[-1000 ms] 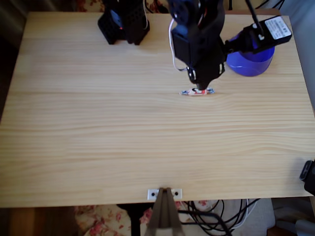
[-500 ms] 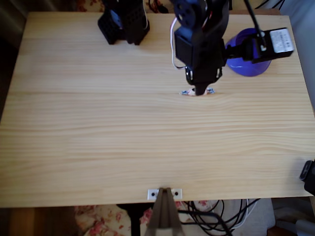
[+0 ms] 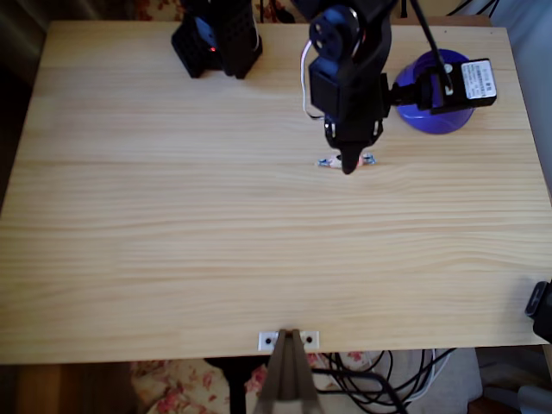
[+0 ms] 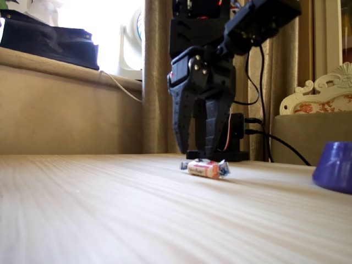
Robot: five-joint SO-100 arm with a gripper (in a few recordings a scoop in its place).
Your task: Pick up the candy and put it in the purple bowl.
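Black gripper [image 4: 196, 151] low over the candy [image 4: 204, 168], fingers parted.

Your gripper hangs nose-down just above the pale wooden table [image 3: 216, 259], and in the fixed view you can see its two fingers spread, with a gap between them and their tips just behind the candy, close to the tabletop. From overhead your gripper [image 3: 348, 164] covers the middle of the candy [image 3: 368, 159], so you see just its twisted ends poking out on either side. The sweet lies flat on the wood; whether the fingers touch it I cannot tell. Your purple bowl [image 3: 440, 121] sits upright near the table's far right corner, apart from the candy, with part of the arm across it.
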